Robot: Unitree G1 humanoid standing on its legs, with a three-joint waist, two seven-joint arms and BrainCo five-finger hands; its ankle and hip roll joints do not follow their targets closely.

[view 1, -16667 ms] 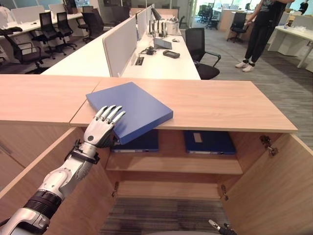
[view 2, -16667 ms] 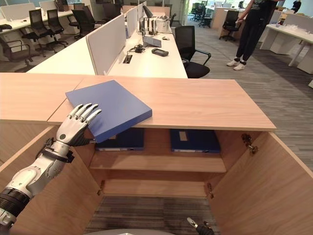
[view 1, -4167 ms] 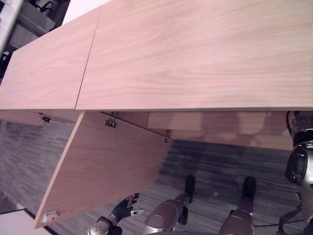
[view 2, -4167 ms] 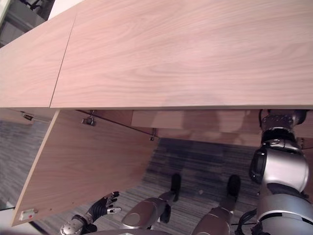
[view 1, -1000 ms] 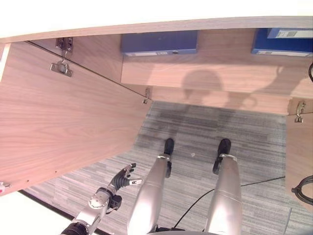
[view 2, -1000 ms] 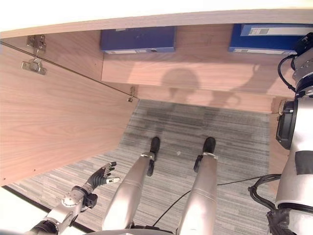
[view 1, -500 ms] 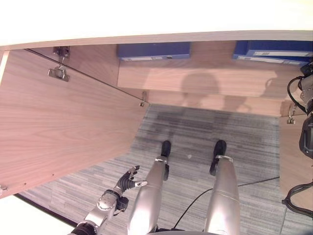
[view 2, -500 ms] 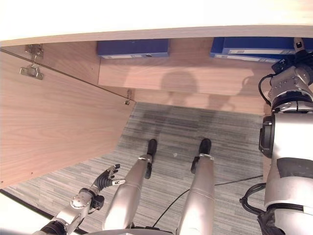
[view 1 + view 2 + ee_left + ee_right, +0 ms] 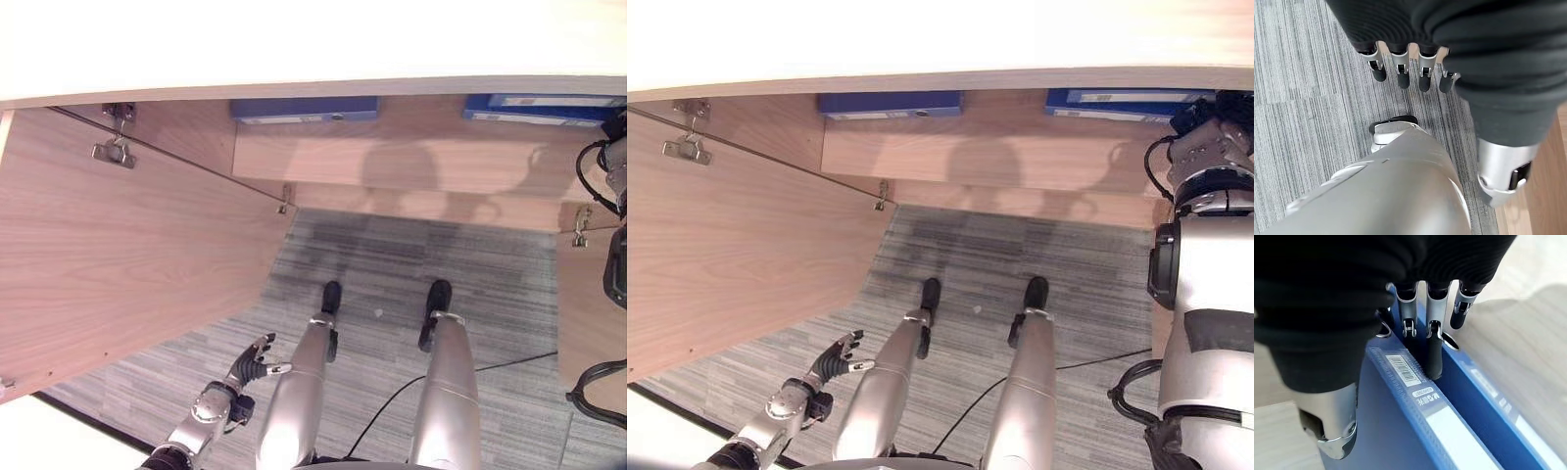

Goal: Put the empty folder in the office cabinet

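1. Cabinet shelf (image 9: 989,157): runs across the open cabinet, under the counter top (image 9: 940,39).
2. Folder, left (image 9: 890,104): lies flat on the shelf, towards its left end.
3. Folder, upper (image 9: 1400,416): on the shelf's right end, stacked on the lower folder (image 9: 1498,416); right hand (image 9: 1432,342) at its spine.
4. Cabinet door (image 9: 118,255): swung open at the left, hinged beside the left folder.
5. Left hand (image 9: 253,364): low above the floor (image 9: 470,264), before the open door.

We saw only the front edge of the folder (image 9: 1129,101) under the worktop (image 9: 940,44), right hand's (image 9: 1327,308) fingers (image 9: 1433,352) partly hidden behind its cover.
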